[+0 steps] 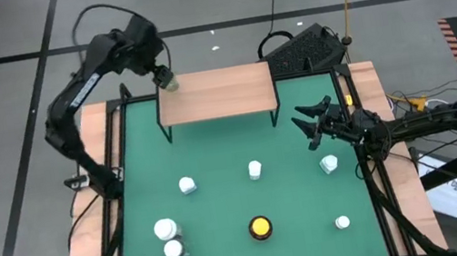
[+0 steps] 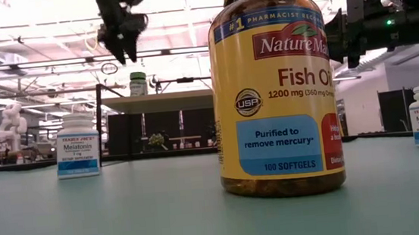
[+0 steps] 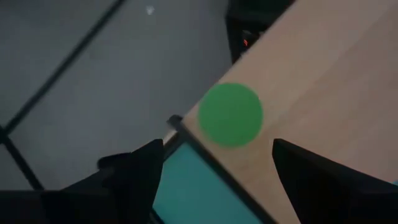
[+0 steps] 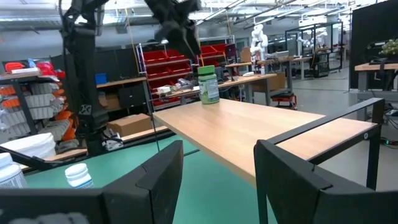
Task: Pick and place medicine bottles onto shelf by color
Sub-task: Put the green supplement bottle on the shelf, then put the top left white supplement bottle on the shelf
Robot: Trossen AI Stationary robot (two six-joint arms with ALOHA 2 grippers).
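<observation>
Left arm arching up from the surface's (image 1: 216,162) left edge, left gripper (image 3: 217,165) hanging just above the green-capped bottle (image 1: 171,84), jaws spread wide, holding nothing. Bottle standing upright on the shelf's (image 1: 223,94) far-left corner. Right arm stretching low and level from the right edge, right gripper (image 1: 312,124) pointing toward the shelf's right end, jaws parted and empty. Amber bottle (image 1: 261,228) standing near the front middle; white bottles (image 1: 256,170) sitting scattered across the green mat, well apart from the shelf.
</observation>
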